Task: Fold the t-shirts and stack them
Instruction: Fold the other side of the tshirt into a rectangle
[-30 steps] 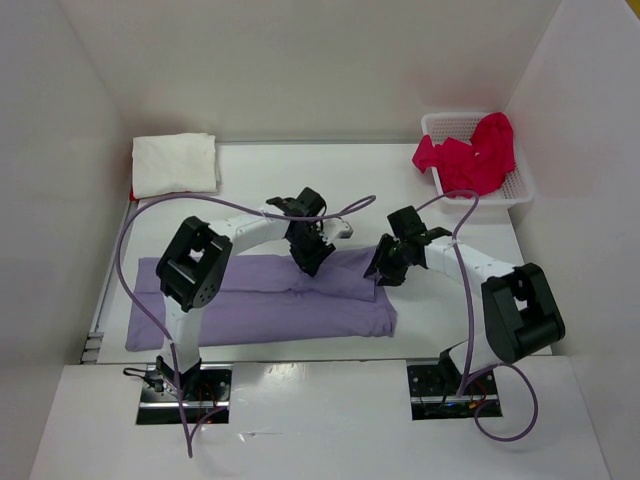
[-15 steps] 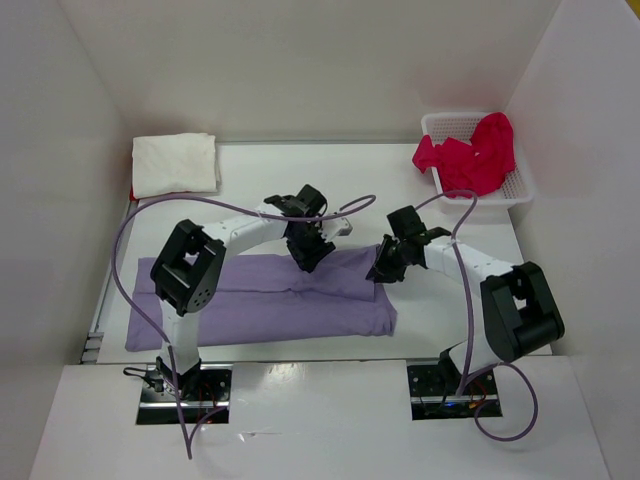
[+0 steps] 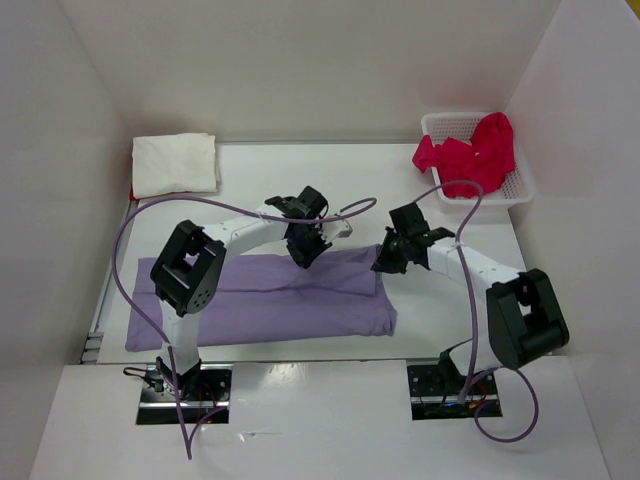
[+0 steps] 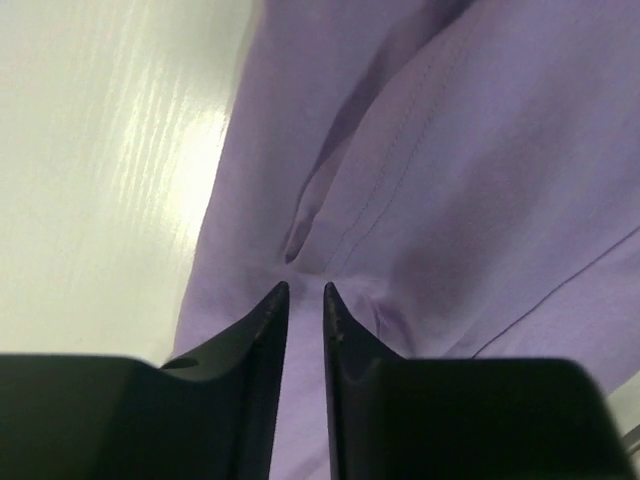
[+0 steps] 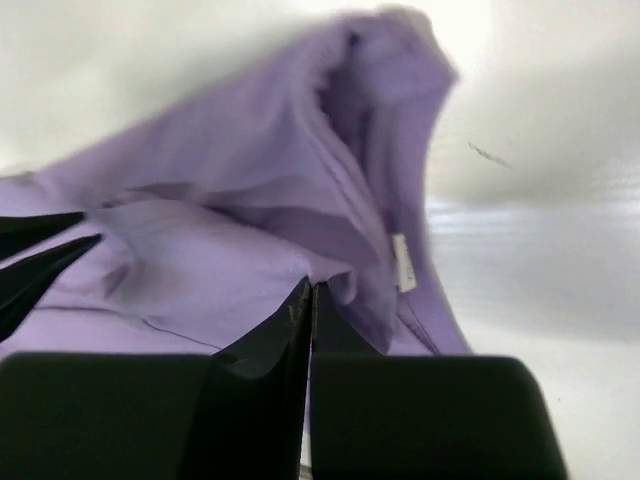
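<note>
A lavender t-shirt (image 3: 260,300) lies spread across the near middle of the table. My left gripper (image 3: 305,252) presses down on its far edge, and in the left wrist view the left gripper (image 4: 305,290) has its jaws nearly together on a pucker of the lavender t-shirt (image 4: 460,150). My right gripper (image 3: 385,262) is at the shirt's far right corner. In the right wrist view the right gripper (image 5: 311,287) is shut on the raised edge of the lavender t-shirt (image 5: 250,200). An off-white t-shirt (image 3: 175,164) lies folded at the back left over a red t-shirt (image 3: 132,194). A pinkish red t-shirt (image 3: 470,155) is heaped in the basket.
The white mesh basket (image 3: 520,188) stands at the back right against the wall. White walls close in the table on three sides. Purple cables loop from both arms over the table.
The right gripper has closed, and the left has nearly closed, on the lavender shirt's far edge. The right gripper has shifted slightly back and right with the corner in it.
</note>
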Robot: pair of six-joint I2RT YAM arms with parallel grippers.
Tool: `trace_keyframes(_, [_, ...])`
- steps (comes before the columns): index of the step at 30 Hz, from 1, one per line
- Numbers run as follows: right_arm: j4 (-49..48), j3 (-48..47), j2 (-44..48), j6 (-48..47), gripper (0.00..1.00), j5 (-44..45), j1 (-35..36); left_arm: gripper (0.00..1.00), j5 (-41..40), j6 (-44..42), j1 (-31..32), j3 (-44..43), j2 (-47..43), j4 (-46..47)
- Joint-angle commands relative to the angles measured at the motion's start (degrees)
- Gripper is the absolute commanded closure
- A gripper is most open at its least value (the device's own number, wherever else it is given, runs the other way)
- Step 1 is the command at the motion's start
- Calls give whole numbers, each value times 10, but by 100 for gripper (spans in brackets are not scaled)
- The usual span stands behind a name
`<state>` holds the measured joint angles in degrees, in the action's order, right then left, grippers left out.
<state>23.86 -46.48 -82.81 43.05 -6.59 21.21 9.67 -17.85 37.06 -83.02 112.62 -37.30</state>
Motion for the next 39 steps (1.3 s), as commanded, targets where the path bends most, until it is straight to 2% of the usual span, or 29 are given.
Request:
trace_keyframes(1, [-60,3,43,-18,100,45,-4,75,-18,-2,3,4,1,4])
trace_keyframes(3, [-60,-4,17,-35,99,45,-4,77,-33,-2,3,4,1,4])
trace_keyframes(7, [-32,-40,-59,-43,71,45,-4,77,-33,4,3,9,-5,4])
trace_keyframes(8, [-22,-51,-67,-43,68,58,-4,77,-39,4,3,9,-11,4])
trace_keyframes(14, [15,-39,-42,0,65,61,-10,77,-65,4,3,20,-40,9])
trace_keyframes(19, [20,-21,-4,19,52,24,-10,78,-86,4,3,20,-52,14])
trace_keyframes(23, [42,8,43,47,52,18,-10,79,-91,4,3,25,-76,14])
trace_keyframes(29, [66,33,62,74,52,11,10,79,-84,4,3,37,-94,9])
trace_keyframes(36, [29,34,21,80,53,0,37,79,-42,4,8,73,-94,-8])
trace_keyframes(39, [29,29,5,80,57,-6,48,79,-22,4,8,87,-94,-13])
